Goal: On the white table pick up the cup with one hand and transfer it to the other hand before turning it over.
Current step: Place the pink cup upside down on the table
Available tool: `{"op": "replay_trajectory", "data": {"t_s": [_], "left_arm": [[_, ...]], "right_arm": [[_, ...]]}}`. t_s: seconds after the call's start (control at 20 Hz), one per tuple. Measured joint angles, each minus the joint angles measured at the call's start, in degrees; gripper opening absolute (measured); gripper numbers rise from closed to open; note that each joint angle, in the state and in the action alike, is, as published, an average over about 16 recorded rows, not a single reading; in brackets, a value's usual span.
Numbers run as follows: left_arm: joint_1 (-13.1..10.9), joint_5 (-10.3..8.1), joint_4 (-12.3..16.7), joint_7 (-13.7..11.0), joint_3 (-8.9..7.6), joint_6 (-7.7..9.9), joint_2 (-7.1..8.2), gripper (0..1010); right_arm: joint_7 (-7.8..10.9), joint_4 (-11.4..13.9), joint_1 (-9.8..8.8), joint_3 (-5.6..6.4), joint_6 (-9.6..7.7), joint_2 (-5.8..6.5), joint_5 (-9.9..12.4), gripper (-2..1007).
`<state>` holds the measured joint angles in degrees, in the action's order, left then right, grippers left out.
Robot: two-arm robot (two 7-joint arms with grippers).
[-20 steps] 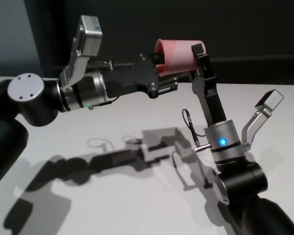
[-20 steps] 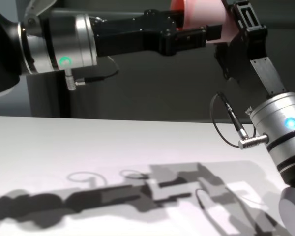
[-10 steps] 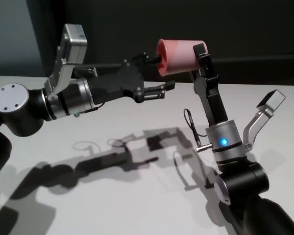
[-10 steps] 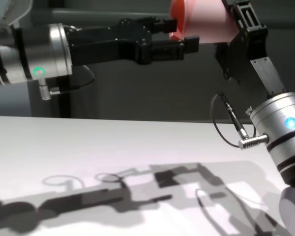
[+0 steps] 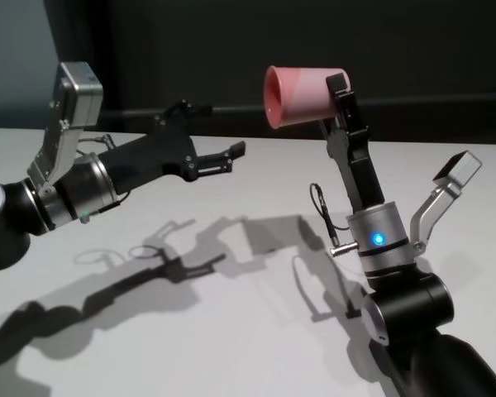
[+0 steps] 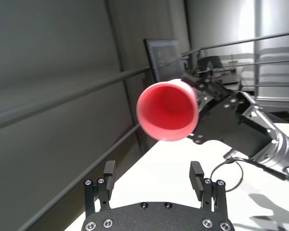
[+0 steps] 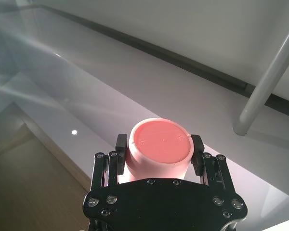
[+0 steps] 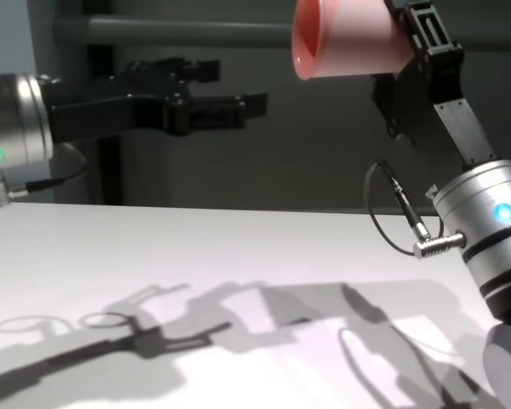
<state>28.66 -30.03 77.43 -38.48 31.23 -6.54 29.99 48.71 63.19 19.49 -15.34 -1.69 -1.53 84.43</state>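
Stretching white table [image 5: 231, 331], shadow-streaked

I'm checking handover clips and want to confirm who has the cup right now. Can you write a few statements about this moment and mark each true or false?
1. The right hand is shut on the cup. True.
2. The cup stands upright on the table. False: it is held in the air on its side, its open mouth facing the left hand.
3. The left hand is open and holds nothing. True.
4. The left hand touches the cup's rim. False: there is a clear gap between it and the cup.
5. The right hand holds the cup at its base end. True: the right wrist view shows the closed bottom between its fingers.
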Motion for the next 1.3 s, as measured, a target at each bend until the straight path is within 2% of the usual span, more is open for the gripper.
{"op": "replay_trajectory", "data": {"t_s": [0.15,0.35,0.5,0.65,0.8,0.95,1.1,1.3], "left_arm": [[-3.38,0.80,2.89,5.90,-2.06,1.56,0.97,1003],[-8.11,1.96,6.53,14.53,-5.20,3.24,1.38,1003],[-11.65,2.85,8.99,20.81,-7.67,4.03,1.03,1003],[-14.72,3.43,10.76,25.84,-9.85,4.27,0.09,1003],[-17.31,3.91,11.93,29.66,-11.59,4.05,-1.12,1003],[-19.27,4.41,12.54,32.33,-12.72,3.58,-2.37,1003],[-20.70,5.11,12.72,34.33,-13.31,3.04,-3.68,1003],[-21.68,6.26,12.36,35.69,-13.31,2.42,-5.39,1003]], "right_arm": [[0.01,0.00,0.00,0.00,0.00,0.00,0.00,765],[0.02,0.00,0.00,0.00,0.00,0.00,0.00,765],[0.02,0.00,0.00,0.00,0.00,0.00,0.00,765],[0.02,0.00,0.00,0.00,0.00,0.00,0.00,765],[0.02,0.00,0.00,0.00,0.00,0.00,0.00,765],[0.02,0.00,0.00,0.00,0.00,0.00,0.00,765],[0.02,0.00,0.00,-0.01,0.00,0.00,0.00,765],[0.02,0.00,0.00,0.00,0.00,0.00,0.00,765]]}}
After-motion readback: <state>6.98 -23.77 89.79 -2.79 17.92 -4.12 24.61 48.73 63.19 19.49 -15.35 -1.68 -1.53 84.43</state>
